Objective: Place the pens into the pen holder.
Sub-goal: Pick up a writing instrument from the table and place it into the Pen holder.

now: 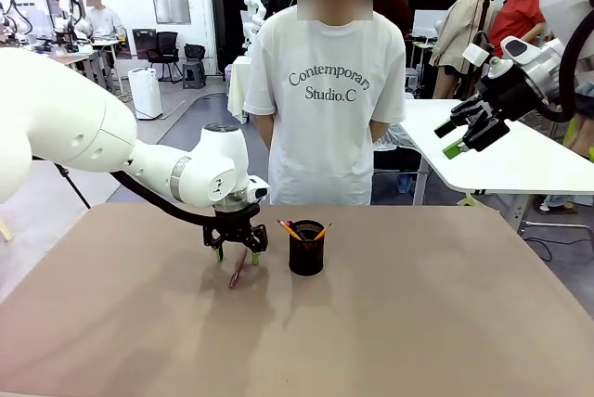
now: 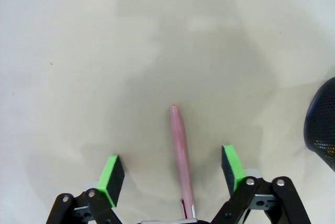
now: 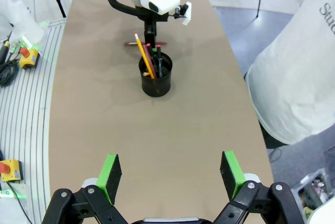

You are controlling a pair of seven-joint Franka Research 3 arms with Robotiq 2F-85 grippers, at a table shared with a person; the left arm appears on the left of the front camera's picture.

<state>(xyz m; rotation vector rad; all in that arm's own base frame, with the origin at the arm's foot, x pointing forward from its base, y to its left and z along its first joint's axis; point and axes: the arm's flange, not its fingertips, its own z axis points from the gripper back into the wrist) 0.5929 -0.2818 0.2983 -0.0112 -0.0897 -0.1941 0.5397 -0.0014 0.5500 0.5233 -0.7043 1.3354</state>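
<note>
Left gripper [image 2: 170,160], jaws apart, straddles the pen [image 2: 180,156] left of the holder [image 1: 306,254]; probably light, stiff, slippery: pinch mid-barrel.

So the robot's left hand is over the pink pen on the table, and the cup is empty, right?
Not quite. The left hand is over the pink pen on the table, but the cup is not empty: the right wrist view shows a yellow pencil and a dark pen standing in it.

Bright even indoor light, soft faint shadows, washed-out left wrist view.
</note>
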